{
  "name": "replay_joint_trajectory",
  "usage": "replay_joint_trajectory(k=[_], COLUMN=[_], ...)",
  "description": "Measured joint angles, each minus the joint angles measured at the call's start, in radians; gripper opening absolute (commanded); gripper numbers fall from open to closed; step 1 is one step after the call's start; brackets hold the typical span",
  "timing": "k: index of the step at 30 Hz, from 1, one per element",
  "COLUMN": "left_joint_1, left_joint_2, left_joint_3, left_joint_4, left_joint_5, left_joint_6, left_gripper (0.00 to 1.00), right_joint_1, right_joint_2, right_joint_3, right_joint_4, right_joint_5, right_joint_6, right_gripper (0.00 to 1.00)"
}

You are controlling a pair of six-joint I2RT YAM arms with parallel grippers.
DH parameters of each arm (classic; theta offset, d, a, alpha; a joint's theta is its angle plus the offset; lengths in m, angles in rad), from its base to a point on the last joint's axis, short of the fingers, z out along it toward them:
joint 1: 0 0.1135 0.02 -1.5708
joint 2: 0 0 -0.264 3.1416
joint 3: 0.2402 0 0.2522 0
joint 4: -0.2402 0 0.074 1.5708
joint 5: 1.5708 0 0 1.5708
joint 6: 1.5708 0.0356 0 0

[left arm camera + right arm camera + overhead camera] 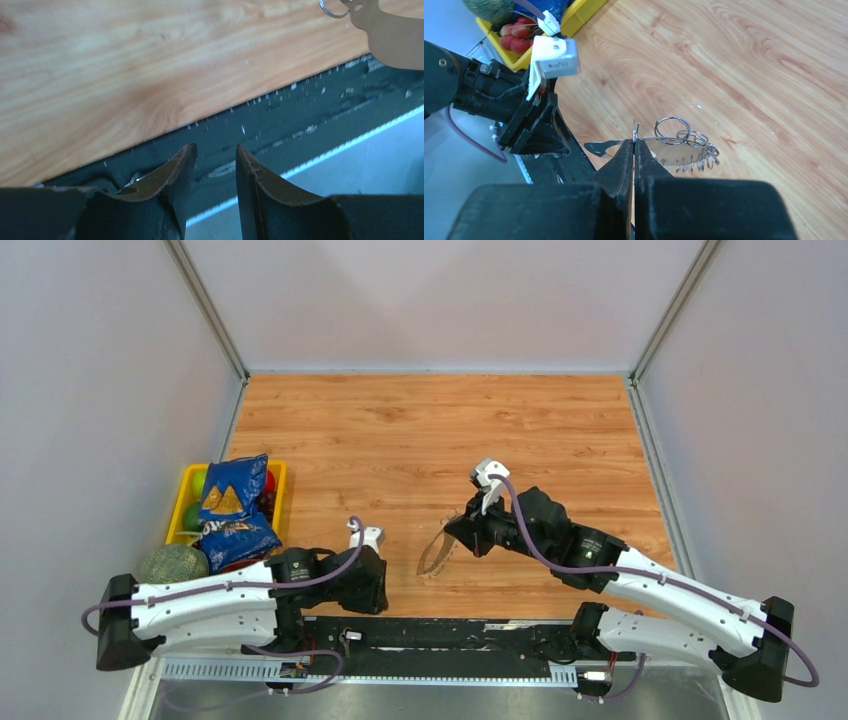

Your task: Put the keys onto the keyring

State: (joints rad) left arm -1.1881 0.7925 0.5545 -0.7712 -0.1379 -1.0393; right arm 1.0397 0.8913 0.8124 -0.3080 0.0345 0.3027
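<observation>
Over the wooden table, the left gripper is hovering half-open and empty at the near edge, while the right gripper is pinching the keyring tight well above the boards. No key is showing clearly. The right should be holding the hoop steady and level for threading

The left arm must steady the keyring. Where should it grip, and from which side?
Probably the keyring rim opposite the right gripper, coming from the left: the thin hoop is pinched at one edge, its free end towards the left gripper.
</observation>
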Motion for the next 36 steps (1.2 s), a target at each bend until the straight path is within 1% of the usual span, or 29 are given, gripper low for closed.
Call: replay_joint_trajectory(k=[3, 7, 10, 12, 13, 14, 18, 20, 24, 29, 36], left_joint_1=[-0.110, -0.211, -0.251, -0.259, -0.261, -0.262, -0.275, -0.288, -0.331, -0.389, -0.409], left_joint_2=[0.089, 0.217, 0.274, 0.268, 0.241, 0.235, 0.140, 0.125, 0.181, 0.314, 0.316], left_joint_3=[0.085, 0.163, 0.159, 0.143, 0.119, 0.115, 0.042, 0.023, 0.020, 0.021, 0.017], left_joint_4=[-0.100, -0.237, -0.318, -0.349, -0.370, -0.375, -0.399, -0.404, -0.396, -0.379, -0.359], left_joint_5=[-0.039, -0.103, -0.132, -0.142, -0.148, -0.149, -0.147, -0.138, -0.116, -0.076, -0.047], left_joint_6=[-0.053, -0.142, -0.228, -0.282, -0.324, -0.331, -0.431, -0.467, -0.512, -0.539, -0.571], left_gripper=[0.47, 0.46, 0.44, 0.42, 0.39, 0.38, 0.29, 0.27, 0.27, 0.25, 0.22], right_joint_1=[0.000, 0.000, 0.000, 0.000, 0.000, 0.000, 0.000, 0.000, 0.000, 0.000, 0.000], right_joint_2=[-0.007, -0.032, -0.053, -0.068, -0.077, -0.085, -0.120, -0.130, -0.132, -0.133, -0.145], right_joint_3=[-0.022, -0.054, -0.072, -0.080, -0.084, -0.087, -0.102, -0.107, -0.111, -0.112, -0.122], right_joint_4=[0.025, 0.046, 0.058, 0.065, 0.068, 0.073, 0.083, 0.086, 0.088, 0.089, 0.089], right_joint_5=[-0.043, -0.090, -0.122, -0.143, -0.154, -0.162, -0.183, -0.191, -0.204, -0.217, -0.228], right_joint_6=[0.008, 0.019, 0.028, 0.033, 0.036, 0.037, 0.037, 0.037, 0.037, 0.037, 0.037], right_gripper=[0.00, 0.00, 0.00, 0.00, 0.00, 0.00, 0.00, 0.00, 0.00, 0.00, 0.00])
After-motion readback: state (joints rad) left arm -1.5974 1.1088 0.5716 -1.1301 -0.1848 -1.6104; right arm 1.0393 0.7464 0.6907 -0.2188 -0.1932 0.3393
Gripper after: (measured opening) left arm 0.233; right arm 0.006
